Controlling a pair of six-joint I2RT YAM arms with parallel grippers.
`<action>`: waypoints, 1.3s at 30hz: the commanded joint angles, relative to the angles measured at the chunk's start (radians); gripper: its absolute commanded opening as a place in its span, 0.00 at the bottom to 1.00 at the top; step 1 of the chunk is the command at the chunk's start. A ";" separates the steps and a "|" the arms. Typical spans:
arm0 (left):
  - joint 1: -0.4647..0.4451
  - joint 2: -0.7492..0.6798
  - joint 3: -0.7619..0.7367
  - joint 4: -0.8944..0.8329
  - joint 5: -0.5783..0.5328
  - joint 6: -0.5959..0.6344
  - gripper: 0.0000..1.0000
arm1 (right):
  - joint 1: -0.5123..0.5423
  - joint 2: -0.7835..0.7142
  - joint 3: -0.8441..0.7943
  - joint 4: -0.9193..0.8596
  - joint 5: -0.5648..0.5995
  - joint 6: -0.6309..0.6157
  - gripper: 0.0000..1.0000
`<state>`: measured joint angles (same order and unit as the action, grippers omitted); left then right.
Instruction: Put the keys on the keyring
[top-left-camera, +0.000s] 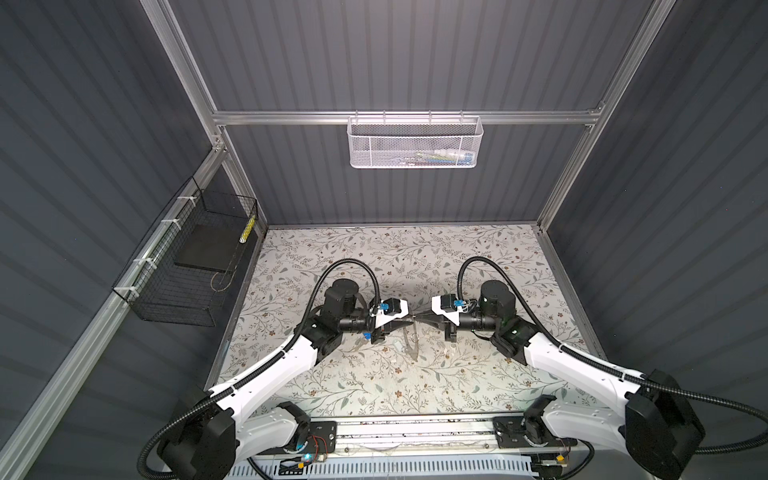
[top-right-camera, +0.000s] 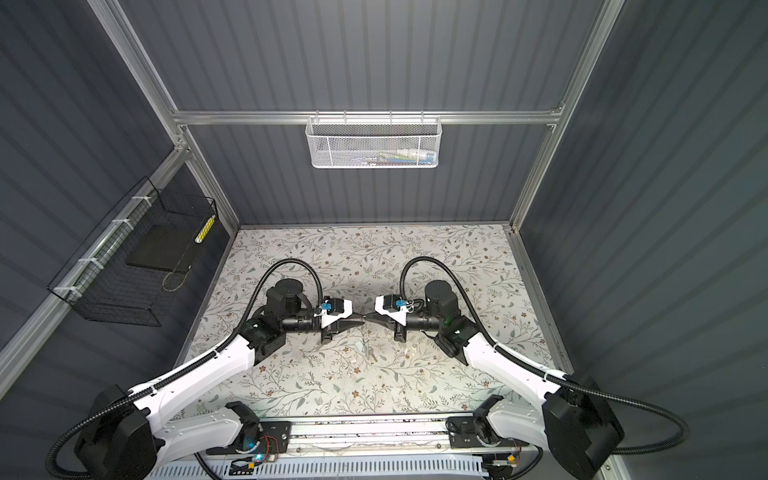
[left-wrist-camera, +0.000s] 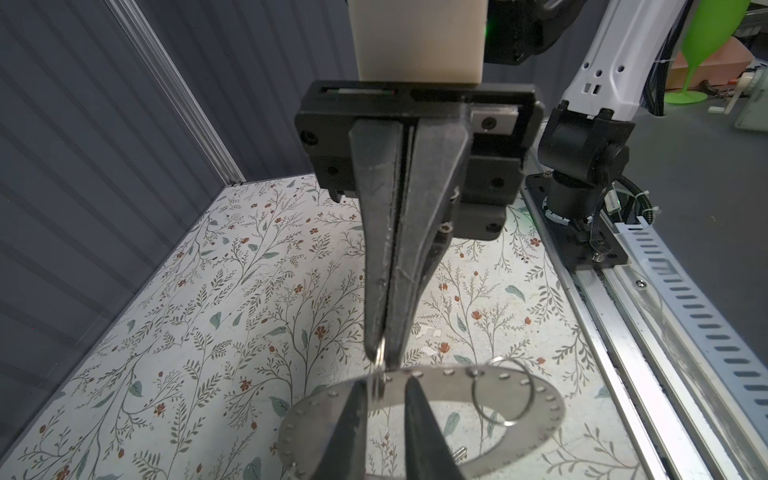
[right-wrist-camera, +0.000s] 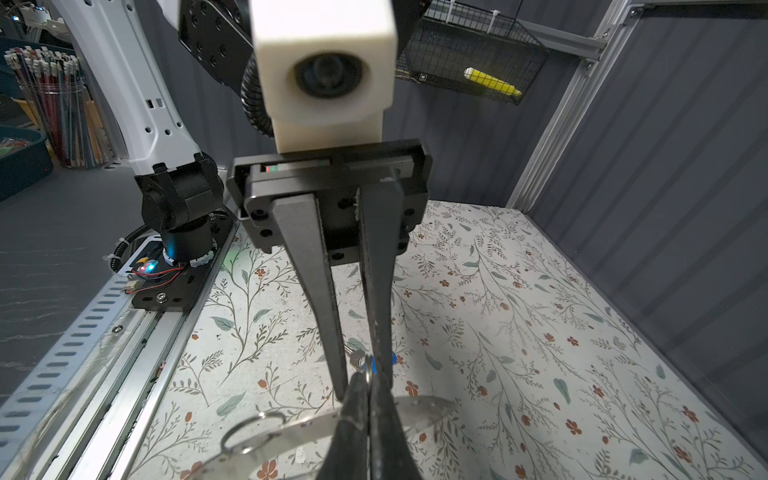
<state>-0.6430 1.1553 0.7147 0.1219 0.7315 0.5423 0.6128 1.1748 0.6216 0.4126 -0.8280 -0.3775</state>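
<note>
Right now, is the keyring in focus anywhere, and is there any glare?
Left wrist view: keyring sharp, mild sheen on its band. Right wrist view: its near edge blurs. Both top views: even light, keyring barely discernible against the floral mat.

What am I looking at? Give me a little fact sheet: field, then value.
Table: floral-patterned surface
Keyring: flat grey ring with rim holes, at both grippers' tips
Right gripper: shut on small split ring at the keyring's rim
Left gripper: jaws slightly apart around that spot
Second split ring: threaded through another rim hole
Blue key: head glimpsed near the gripper tips; resting place unclear
</note>
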 joint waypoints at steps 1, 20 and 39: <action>-0.010 0.003 0.023 0.012 0.023 0.007 0.15 | -0.005 0.009 -0.005 0.024 -0.027 -0.002 0.00; -0.025 0.012 0.113 -0.202 -0.015 0.128 0.00 | -0.010 -0.155 -0.013 -0.208 0.165 -0.102 0.42; -0.172 0.104 0.342 -0.523 -0.375 0.221 0.00 | 0.035 -0.252 -0.031 -0.300 0.312 0.029 0.35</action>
<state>-0.7998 1.2552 1.0073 -0.3416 0.4286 0.7441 0.6415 0.9138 0.6090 0.0532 -0.5148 -0.4072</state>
